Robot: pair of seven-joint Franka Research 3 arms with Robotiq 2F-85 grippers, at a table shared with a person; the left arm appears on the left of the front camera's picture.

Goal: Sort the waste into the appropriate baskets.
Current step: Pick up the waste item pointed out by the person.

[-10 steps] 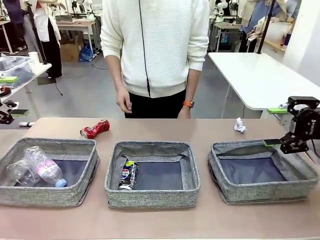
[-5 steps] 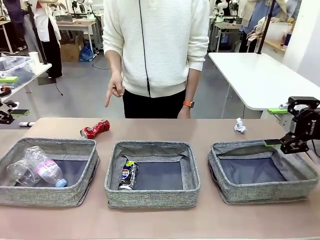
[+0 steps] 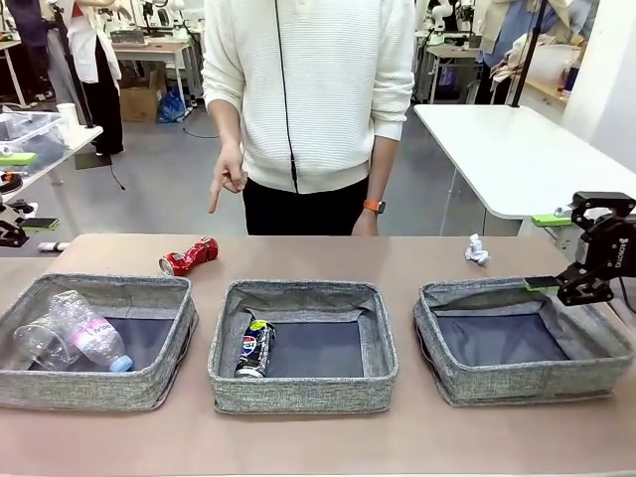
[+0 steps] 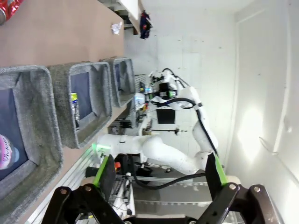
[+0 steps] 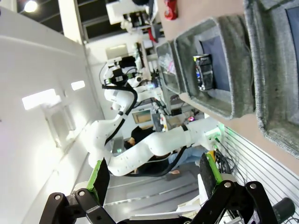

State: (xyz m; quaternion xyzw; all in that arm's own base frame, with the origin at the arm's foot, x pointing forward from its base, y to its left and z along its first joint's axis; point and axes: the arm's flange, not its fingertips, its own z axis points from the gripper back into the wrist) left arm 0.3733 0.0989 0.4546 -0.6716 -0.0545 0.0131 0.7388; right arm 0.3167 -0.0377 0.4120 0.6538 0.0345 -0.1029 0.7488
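Left claw [image 4: 158,170] and right claw [image 3: 548,251] gape empty. Red can [image 3: 189,256] looks light, dented, slippery; you should pinch its middle.

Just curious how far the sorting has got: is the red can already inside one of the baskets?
No, the crushed red can lies on the bare table behind the left basket, outside its far wall.

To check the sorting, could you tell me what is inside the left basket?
A clear plastic cup and a clear bottle with a blue cap lie in the left basket; its near wall hides the floor strip just behind it.
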